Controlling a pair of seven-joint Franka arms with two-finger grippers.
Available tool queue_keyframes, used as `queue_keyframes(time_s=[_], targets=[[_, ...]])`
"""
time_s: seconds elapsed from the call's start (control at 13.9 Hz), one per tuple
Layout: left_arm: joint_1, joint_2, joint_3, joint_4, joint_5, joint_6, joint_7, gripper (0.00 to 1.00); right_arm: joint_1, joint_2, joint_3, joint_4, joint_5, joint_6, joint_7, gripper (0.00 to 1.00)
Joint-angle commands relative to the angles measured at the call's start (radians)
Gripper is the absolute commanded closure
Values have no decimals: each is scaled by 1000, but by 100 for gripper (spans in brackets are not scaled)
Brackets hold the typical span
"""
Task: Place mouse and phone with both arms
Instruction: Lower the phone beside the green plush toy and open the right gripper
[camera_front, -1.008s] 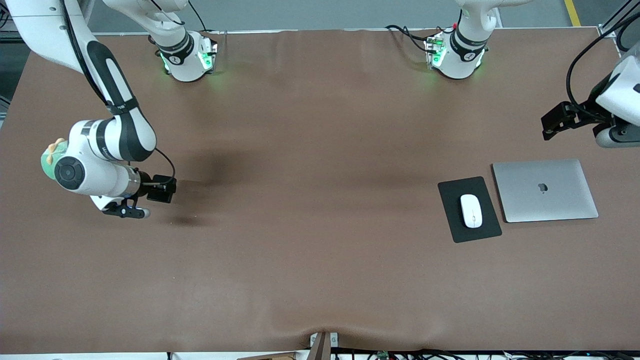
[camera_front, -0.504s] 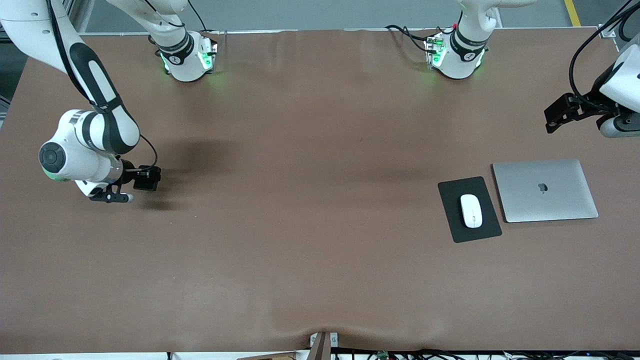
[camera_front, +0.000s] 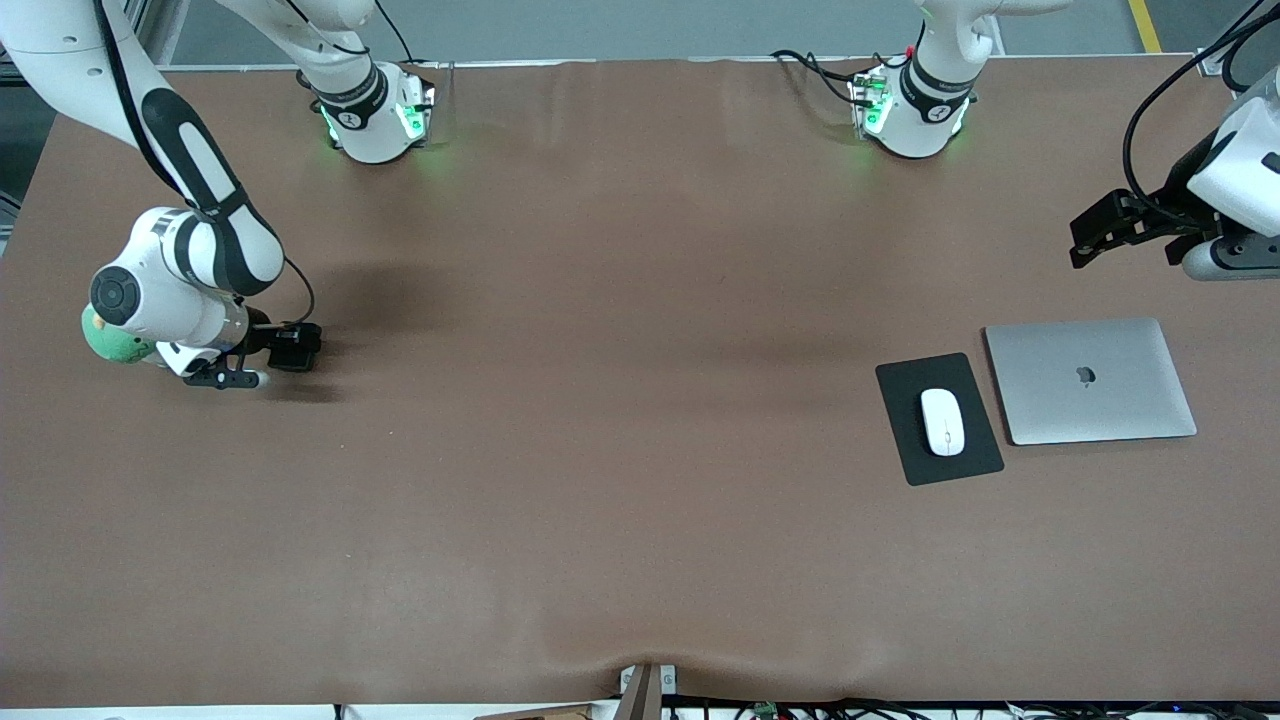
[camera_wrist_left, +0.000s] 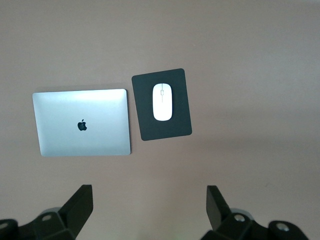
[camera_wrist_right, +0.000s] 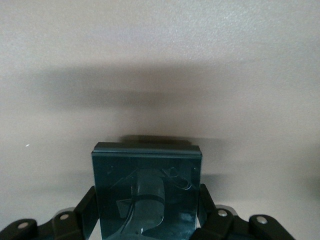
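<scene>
The white mouse (camera_front: 942, 421) (camera_wrist_left: 162, 101) lies on a black mat (camera_front: 905, 455) (camera_wrist_left: 145, 125) toward the left arm's end of the table. My right gripper (camera_front: 292, 347) (camera_wrist_right: 146, 206) is shut on the black phone (camera_front: 298, 342) (camera_wrist_right: 147, 190), gripping it by its two side edges. It hangs low over bare table toward the right arm's end. My left gripper (camera_front: 1090, 232) (camera_wrist_left: 148, 205) is open and holds nothing. It hangs over bare table beside the laptop, apart from the mouse.
A closed silver laptop (camera_front: 1090, 380) (camera_wrist_left: 80, 122) lies flat beside the mat, toward the left arm's end. Brown tabletop (camera_front: 620, 400) stretches between the two arms. Both green-lit bases (camera_front: 375, 115) stand along the edge farthest from the front camera.
The right arm has swung toward its own end of the table with the phone, and its shadow has drawn in close under it. The left gripper shifted slightly; mouse, mat and laptop have not moved.
</scene>
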Motion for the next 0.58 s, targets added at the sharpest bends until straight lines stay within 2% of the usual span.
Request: queue_keyframes(time_s=[0.0,0.07,0.14,0.29,0.5], targets=[[1,-18,3,-13,-20,3,20,0,-33,-23,20,-35,-11,17,-12,78],[1,-18,3,-11,-20,3,16,0,-40,-16,20,-32,-11,15,-12,31],[3,-18,3,-11,-20,3,9,0,-42,-16,21,-31,-11,12,-12,0],[1,-18,3,-10,-20,-8,0,0,-42,-17,23,-20,-11,-14,-11,0],[1,-18,2,-10,-15,-12,-2,0,-40,-19,27,75,-8,-182,-9,0]])
